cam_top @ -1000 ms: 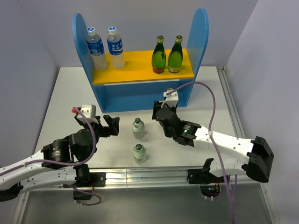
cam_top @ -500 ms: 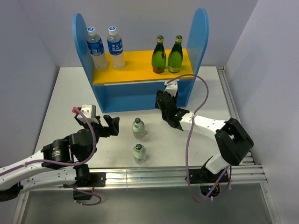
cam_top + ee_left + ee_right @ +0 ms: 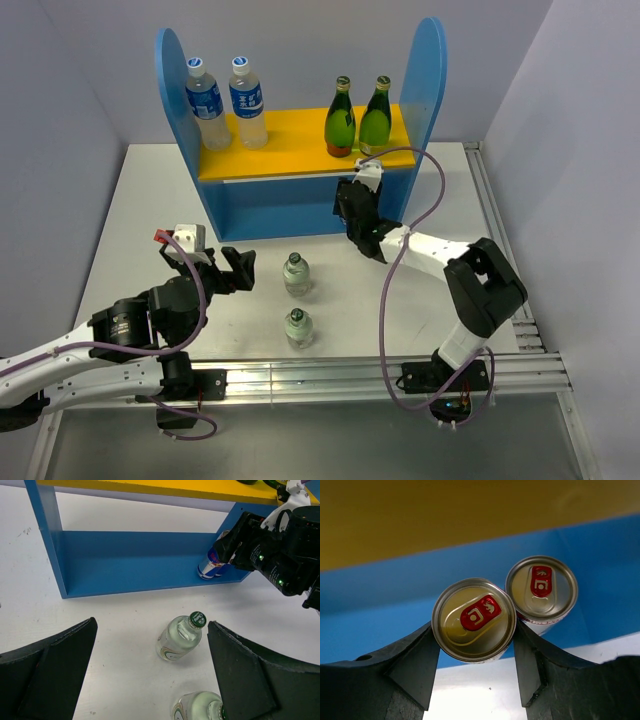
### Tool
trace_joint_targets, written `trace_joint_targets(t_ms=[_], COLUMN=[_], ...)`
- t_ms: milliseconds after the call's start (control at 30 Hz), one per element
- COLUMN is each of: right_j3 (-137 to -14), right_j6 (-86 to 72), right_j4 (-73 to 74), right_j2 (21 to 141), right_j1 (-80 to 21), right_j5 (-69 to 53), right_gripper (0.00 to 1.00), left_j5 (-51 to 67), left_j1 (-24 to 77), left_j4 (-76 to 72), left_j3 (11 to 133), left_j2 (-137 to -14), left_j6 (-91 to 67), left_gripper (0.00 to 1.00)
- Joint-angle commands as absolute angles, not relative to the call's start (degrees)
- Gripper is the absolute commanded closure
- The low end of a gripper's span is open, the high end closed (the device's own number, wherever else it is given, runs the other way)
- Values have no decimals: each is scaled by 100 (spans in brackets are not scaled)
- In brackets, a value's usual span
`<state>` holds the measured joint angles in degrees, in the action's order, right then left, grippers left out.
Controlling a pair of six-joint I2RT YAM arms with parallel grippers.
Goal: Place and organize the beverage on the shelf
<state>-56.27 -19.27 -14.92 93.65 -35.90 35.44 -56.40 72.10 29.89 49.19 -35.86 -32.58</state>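
The right gripper (image 3: 475, 630) clamps a can (image 3: 474, 619) at the lower tier of the shelf (image 3: 432, 80), at eight o'clock of a second can (image 3: 541, 587). The left gripper (image 3: 232, 270) gapes wide. The shelf stands at twelve o'clock on the desk (image 3: 140, 210).

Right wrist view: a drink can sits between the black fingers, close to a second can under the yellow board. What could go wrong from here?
1. The held drink can is very close to the second drink can; setting it down could knock that one over.
2. One of the right fingers sits in the narrow gap between them, so opening may push the neighbour.
3. The yellow board is right overhead; lifting out carelessly might bump it.
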Motion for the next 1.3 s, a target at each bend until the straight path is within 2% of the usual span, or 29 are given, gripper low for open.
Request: trace_joint_targets(t_ms=[0,533,633,667,767,967,1267], right_j3=[-6003,-6179,-6074,-5995,-5915,-5880,-5739], right_j6=[-1837,-2064,-2205,-2223,-2267,-2276,-2285], right_j4=[-2048,-2004,-1942,-1977,-1969,-1925,-1951], right_j2=[9413,10028,9976,9958,9949,9967,9879], right_j1=[-3481,-3428,-3436,-3437,-3463,-3480,-3515], right_j5=[3770,3859,3789,3779,3797,3823,3823], right_gripper=[100,100,78,60,39,26,22], left_j5=[-5678,-5695,-5695,-5695,-5687,-5695,-5748], left_j1=[7242,7260,7260,7260,7260,7269,7312], left_j4=[3015,3059,3059,3059,3059,3059,3094], left_j3=[4983,4975,4966,4966,4966,4966,4983], left_j2=[-3604,-3542,-3533,-3533,-3542,-3481,-3437], left_j6=[-3234,-3296,-3305,-3305,-3313,-3322,-3340], left_gripper=[1,1,1,1,1,1,1])
